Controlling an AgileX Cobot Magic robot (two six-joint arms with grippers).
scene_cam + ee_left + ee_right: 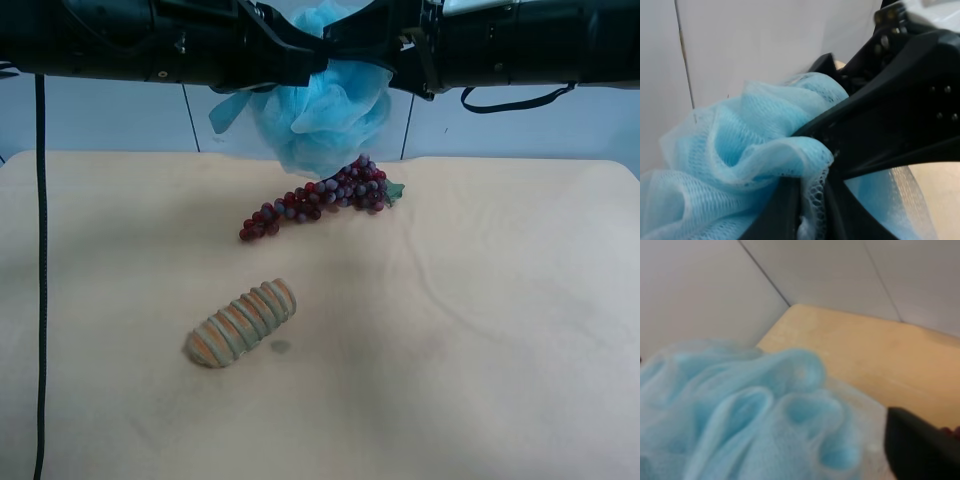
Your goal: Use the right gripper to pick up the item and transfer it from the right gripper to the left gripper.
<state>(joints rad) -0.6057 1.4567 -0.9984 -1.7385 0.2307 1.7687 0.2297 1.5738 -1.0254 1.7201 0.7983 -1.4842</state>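
Left wrist: pouf (735, 150) between left fingers (776, 216)

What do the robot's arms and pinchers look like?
Both arms are thick and black, ending in black tapered grippers: left gripper, right gripper. The left arm trails a long thin black cable. The right arm has a white block and a black strap loop.

Both arms meet level, tip to tip, left tool (812, 192) pinched shut, right tool (347, 45) spread wide.
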